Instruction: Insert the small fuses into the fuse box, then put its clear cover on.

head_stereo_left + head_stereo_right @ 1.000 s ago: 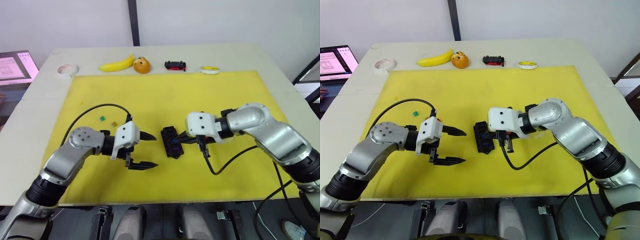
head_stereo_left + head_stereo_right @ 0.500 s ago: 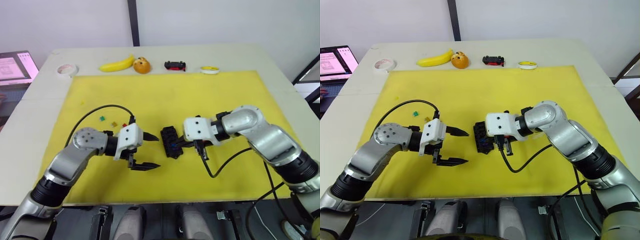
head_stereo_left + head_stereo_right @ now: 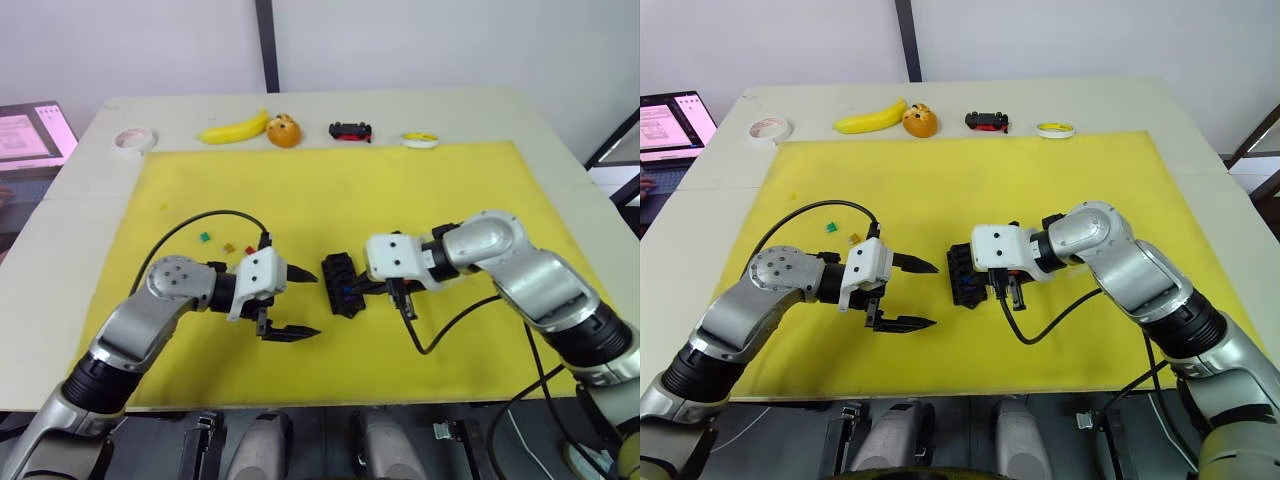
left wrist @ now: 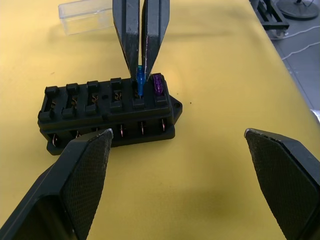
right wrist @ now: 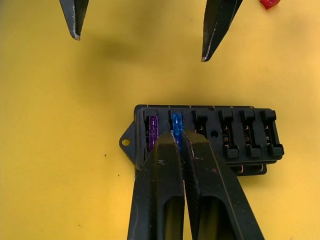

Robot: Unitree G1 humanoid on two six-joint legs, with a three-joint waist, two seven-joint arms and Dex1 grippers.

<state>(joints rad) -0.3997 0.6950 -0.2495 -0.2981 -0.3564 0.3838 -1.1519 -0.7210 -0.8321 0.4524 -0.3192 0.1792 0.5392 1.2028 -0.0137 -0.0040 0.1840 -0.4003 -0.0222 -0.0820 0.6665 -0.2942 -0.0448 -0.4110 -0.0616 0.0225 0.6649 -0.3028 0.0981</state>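
The black fuse box sits in the middle of the yellow mat. A purple fuse is already in an end slot. The right gripper is squeezed onto a blue fuse in the slot next to it. The left gripper waits at the box's 9 o'clock side with its fingers wide apart, holding nothing. The clear cover lies on the mat past the box.
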